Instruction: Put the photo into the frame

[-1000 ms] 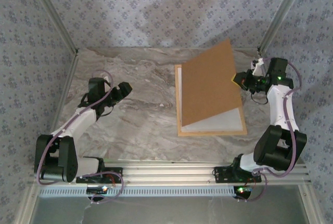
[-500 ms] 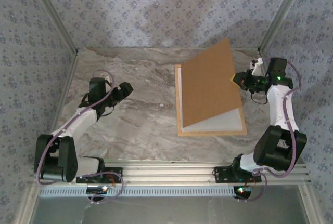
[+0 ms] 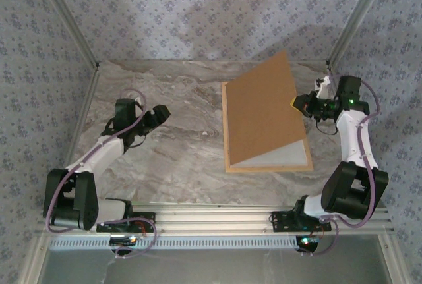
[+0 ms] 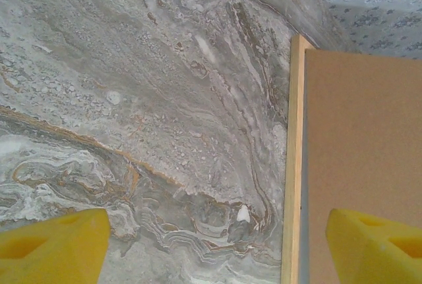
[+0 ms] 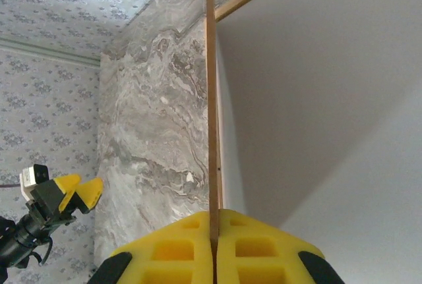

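The frame (image 3: 267, 169), thin light wood, lies flat on the marble at centre right. A plain brown backing board (image 3: 264, 113) rests along the frame's left side and slopes up to the right. My right gripper (image 3: 297, 101) is shut on the board's raised right edge, and the thin edge (image 5: 211, 99) runs straight out from between its yellow pads (image 5: 213, 221). Beneath the board, a plain white surface (image 5: 330, 99) fills the frame. The photo is hidden. My left gripper (image 3: 160, 114) hovers open over bare marble left of the frame, whose rim (image 4: 295, 165) lies just inside its right finger (image 4: 376, 244).
Patterned walls and metal posts (image 3: 346, 24) close in the marble table (image 3: 171, 159) at the back and sides. An aluminium rail (image 3: 217, 218) runs along the near edge between the arm bases. Bare marble stretches between my left gripper and the frame.
My right gripper has shifted slightly left with the board's raised edge, so the board covers a little more of the white surface. The left arm has barely moved.
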